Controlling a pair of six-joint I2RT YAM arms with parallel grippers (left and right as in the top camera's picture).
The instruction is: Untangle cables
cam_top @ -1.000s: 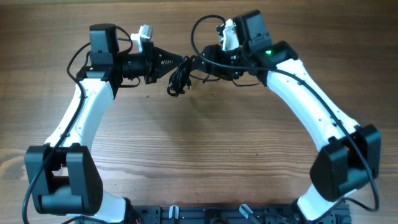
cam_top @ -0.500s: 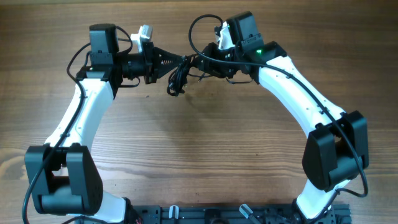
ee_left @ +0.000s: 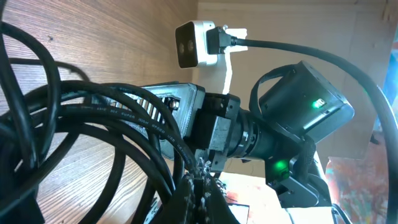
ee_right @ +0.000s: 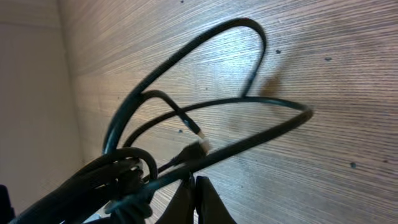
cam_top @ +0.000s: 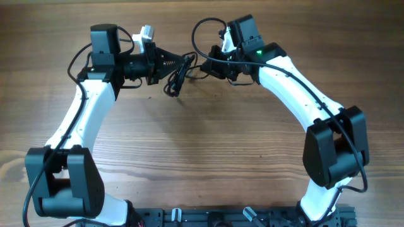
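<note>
The cables [cam_top: 175,79] are thin black cords bunched in a small tangle that hangs between my two grippers at the back middle of the table. My left gripper [cam_top: 184,63] reaches in from the left and is shut on the tangle. In the left wrist view thick loops of the cables [ee_left: 93,124] fill the left side above the closed left gripper [ee_left: 202,190]. My right gripper [cam_top: 201,65] comes in from the right. In the right wrist view the right gripper [ee_right: 194,182] has its jaws pressed together, with one strand of the cables [ee_right: 249,140] crossing its tips. A small plug [ee_right: 199,147] lies just beyond.
The wooden table [cam_top: 202,145] spreads below both arms. A black rail [cam_top: 214,217] runs along the front edge between the arm bases. In the left wrist view the right arm [ee_left: 298,118] and its white camera [ee_left: 196,43] sit close ahead.
The right gripper has closed on a strand of the tangle and its arm has shifted slightly left. The bundle has moved a little left and up. The left arm has stayed put.
</note>
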